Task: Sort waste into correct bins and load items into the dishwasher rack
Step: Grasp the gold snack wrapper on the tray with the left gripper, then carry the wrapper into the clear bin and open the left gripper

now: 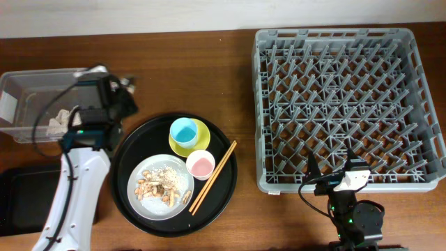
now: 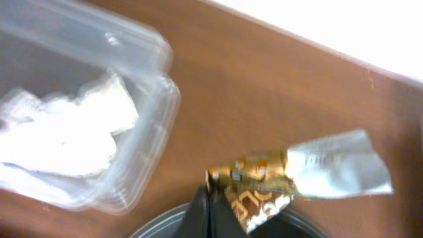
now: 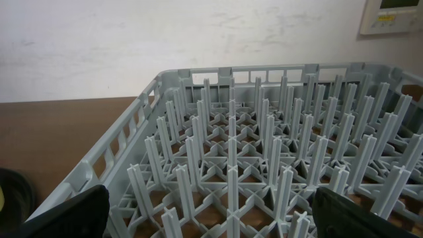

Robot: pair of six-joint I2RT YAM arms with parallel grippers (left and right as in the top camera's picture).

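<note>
My left gripper (image 1: 121,90) hovers just right of the clear tub (image 1: 28,97), shut on a small brownish wrapper (image 1: 129,83). In the left wrist view the closed fingers (image 2: 206,210) pinch the gold-brown wrapper (image 2: 261,180), whose silver end sticks out to the right. White napkins (image 2: 66,129) lie inside the tub (image 2: 153,99). The round black tray holds a white plate (image 1: 180,176) with food scraps (image 1: 157,185), a blue cup (image 1: 184,130) in a yellow bowl (image 1: 198,144), a pink cup (image 1: 201,164) and chopsticks (image 1: 213,177). My right gripper (image 1: 340,183) stands open at the near edge of the dishwasher rack (image 1: 348,97), holding nothing.
A flat black rectangular tray (image 1: 17,199) lies at the lower left, partly under my left arm. The large round black tray (image 1: 129,174) sits mid-table. In the right wrist view the rack's upright pegs (image 3: 264,145) fill the space ahead between my spread fingers (image 3: 66,211).
</note>
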